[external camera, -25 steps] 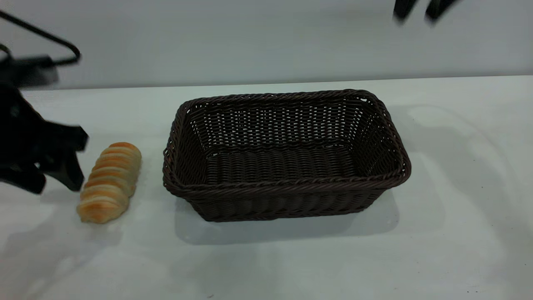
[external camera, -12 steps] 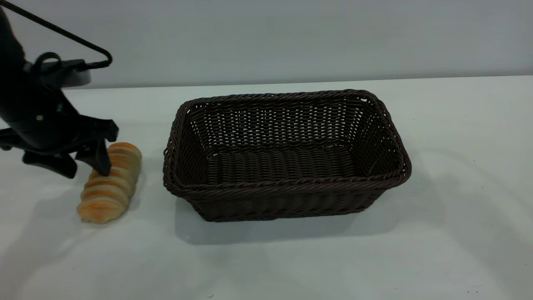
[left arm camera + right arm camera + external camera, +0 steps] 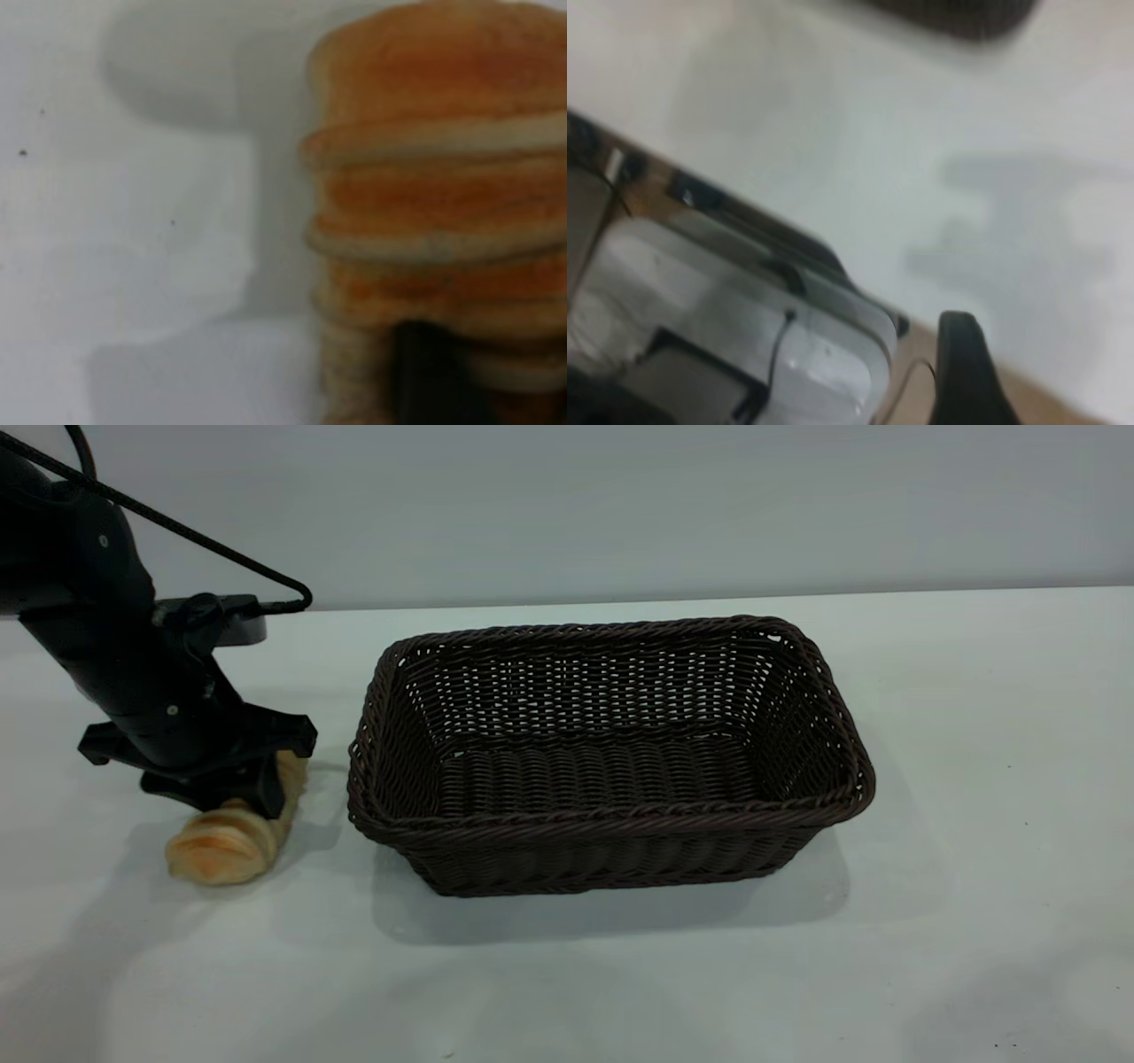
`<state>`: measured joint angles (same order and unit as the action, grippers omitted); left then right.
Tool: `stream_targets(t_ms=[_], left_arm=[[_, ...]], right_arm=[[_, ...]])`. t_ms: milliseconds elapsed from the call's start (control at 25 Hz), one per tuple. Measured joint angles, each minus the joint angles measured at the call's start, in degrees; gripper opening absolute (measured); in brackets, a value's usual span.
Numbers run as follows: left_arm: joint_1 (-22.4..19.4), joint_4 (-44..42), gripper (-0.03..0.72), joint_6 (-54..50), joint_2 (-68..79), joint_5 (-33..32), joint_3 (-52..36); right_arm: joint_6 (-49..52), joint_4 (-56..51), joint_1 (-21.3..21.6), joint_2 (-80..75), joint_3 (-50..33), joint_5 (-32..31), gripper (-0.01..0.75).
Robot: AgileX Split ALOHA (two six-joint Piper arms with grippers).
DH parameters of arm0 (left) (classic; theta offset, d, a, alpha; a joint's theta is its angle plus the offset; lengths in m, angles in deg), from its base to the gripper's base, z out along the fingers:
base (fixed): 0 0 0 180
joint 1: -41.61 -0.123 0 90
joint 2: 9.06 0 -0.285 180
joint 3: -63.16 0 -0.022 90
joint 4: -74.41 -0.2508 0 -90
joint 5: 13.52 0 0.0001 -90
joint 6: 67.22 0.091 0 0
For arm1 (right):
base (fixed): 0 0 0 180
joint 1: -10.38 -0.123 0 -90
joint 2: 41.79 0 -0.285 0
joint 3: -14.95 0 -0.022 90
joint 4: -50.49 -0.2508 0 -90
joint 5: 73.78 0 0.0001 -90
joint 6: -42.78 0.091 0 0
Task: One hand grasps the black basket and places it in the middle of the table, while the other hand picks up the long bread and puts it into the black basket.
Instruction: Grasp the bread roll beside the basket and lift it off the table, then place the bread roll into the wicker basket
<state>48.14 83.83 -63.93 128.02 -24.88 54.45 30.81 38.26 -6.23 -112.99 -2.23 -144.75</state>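
Observation:
The long bread (image 3: 221,846) lies on the table (image 3: 974,779) at the left, a golden-orange ridged loaf. My left gripper (image 3: 232,797) is down over its middle, open, with a finger on either side, and hides the loaf's far half. In the left wrist view the bread (image 3: 434,177) fills the right half of the frame close up, with one dark fingertip (image 3: 425,376) against it. The black basket (image 3: 611,828) stands empty at the table's middle, just right of the bread. My right gripper (image 3: 964,367) shows only in the right wrist view, raised by the table's edge, far from the basket (image 3: 957,16).
A black cable (image 3: 213,553) runs from the left arm above the table. In the right wrist view a silver case (image 3: 726,301) sits below the table's edge. Bare tabletop lies to the right of the basket and in front of it.
My left gripper has moved right and down from beside the bread to over its middle. The right arm's tips, at the top right one second ago, have left the exterior view.

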Motion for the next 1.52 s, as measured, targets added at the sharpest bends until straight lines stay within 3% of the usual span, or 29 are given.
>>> stream_targets(t_ms=[80,120,240,400,520,640,920,1120,1200,1400,1520], left_arm=[[0.00,-0.20,0.138,0.16,-0.55,-0.49,-0.01],[0.00,-0.20,0.110,0.22,-1.11,-0.90,-0.01],[0.07,-1.05,0.102,1.25,-5.17,-5.38,-0.20],[0.59,-2.00,0.102,2.71,-16.66,-8.59,-0.26],[3.47,-2.00,0.102,3.96,-23.93,-9.02,-0.26],[9.58,-2.00,0.100,4.64,-27.49,-7.85,-0.26],[23.65,-2.08,0.099,4.87,-21.04,2.58,-0.26],[26.50,-2.38,0.108,6.16,-11.68,8.18,-0.26],[26.50,-2.49,0.166,6.22,-8.96,8.42,-0.26],[26.43,-2.83,0.465,6.22,-8.41,8.47,-0.26],[26.43,-5.12,0.613,6.75,-11.80,4.49,-0.26]], right_arm=[[0.86,1.28,0.00,6.82,-7.62,0.00,0.482],[1.50,2.00,0.00,9.80,-10.90,0.20,0.482],[2.53,4.55,0.00,20.79,-21.82,2.40,0.482],[2.78,7.30,0.00,34.15,-29.96,2.81,0.482],[2.89,7.50,0.00,43.85,-31.26,5.00,0.482],[2.99,8.42,0.00,49.97,-32.53,6.07,0.479],[6.26,11.38,0.00,52.08,-32.67,6.06,0.431],[7.26,12.24,0.00,52.08,-32.95,6.11,0.401],[7.31,12.24,0.00,52.08,-32.97,6.11,0.400],[7.31,12.24,0.00,52.10,-32.97,6.11,0.398],[7.31,12.24,0.00,53.51,-32.97,6.11,0.398]])
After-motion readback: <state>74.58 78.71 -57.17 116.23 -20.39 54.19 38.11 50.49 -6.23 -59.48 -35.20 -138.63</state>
